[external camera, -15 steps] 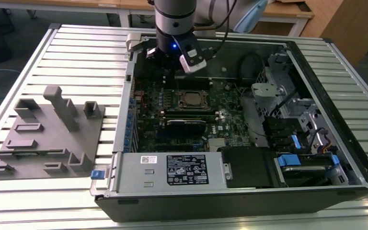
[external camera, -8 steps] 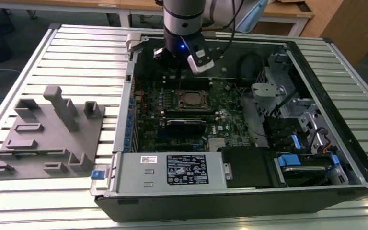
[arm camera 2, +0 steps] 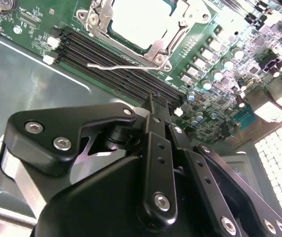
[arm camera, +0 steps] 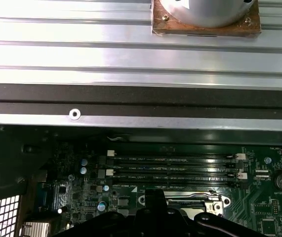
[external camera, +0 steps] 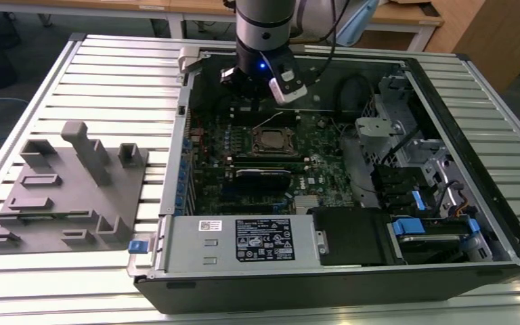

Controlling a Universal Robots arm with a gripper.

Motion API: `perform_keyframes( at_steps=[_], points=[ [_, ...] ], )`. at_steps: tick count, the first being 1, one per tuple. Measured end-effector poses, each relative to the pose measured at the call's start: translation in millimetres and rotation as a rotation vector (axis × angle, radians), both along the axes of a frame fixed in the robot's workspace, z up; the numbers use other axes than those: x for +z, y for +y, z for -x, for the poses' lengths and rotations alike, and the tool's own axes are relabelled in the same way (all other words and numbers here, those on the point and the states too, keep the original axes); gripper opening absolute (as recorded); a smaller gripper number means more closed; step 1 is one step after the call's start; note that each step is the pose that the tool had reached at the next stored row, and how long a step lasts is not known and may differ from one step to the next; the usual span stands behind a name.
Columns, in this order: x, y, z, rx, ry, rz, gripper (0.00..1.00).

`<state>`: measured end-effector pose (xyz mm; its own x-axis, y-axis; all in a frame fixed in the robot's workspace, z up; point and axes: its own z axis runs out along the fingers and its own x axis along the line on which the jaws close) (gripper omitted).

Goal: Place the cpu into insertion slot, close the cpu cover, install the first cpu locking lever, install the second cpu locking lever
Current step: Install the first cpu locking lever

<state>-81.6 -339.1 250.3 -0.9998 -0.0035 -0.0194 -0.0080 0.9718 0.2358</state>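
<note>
The insertion slot (external camera: pixel 273 140) sits mid-motherboard in the open computer case. In the second wrist view the cpu (arm camera 2: pixel 141 19) lies in it, its silver top showing through the window of the cpu cover (arm camera 2: pixel 161 48), which lies flat over it. A thin wire locking lever (arm camera 2: pixel 116 65) juts out loose along the memory slots. My gripper (arm camera 2: pixel 155 106) hovers above the board beside the socket, toward the case's far wall, with its black fingers shut on nothing. In the exterior view the gripper (external camera: pixel 246 84) hangs over the far end of the motherboard. The socket's edge (arm camera: pixel 195 200) shows beyond the gripper (arm camera: pixel 155 197).
A labelled grey power-supply box (external camera: pixel 242 240) fills the case's near side. Drive cages and cables (external camera: pixel 405 162) stand at the exterior view's right. A grey parts fixture (external camera: pixel 70 189) lies on the slatted table at its left. Long memory slots (arm camera: pixel 175 168) run beside the socket.
</note>
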Motion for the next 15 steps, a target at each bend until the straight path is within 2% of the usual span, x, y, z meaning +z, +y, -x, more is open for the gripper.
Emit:
perform_keyframes(
  at_steps=[5,15],
  points=[
    [-2.2,0.0,-2.3,0.0,0.0,0.0032,0.11],
    [-10.4,0.0,-18.5,0.0,0.0,0.004,0.11]
  ],
)
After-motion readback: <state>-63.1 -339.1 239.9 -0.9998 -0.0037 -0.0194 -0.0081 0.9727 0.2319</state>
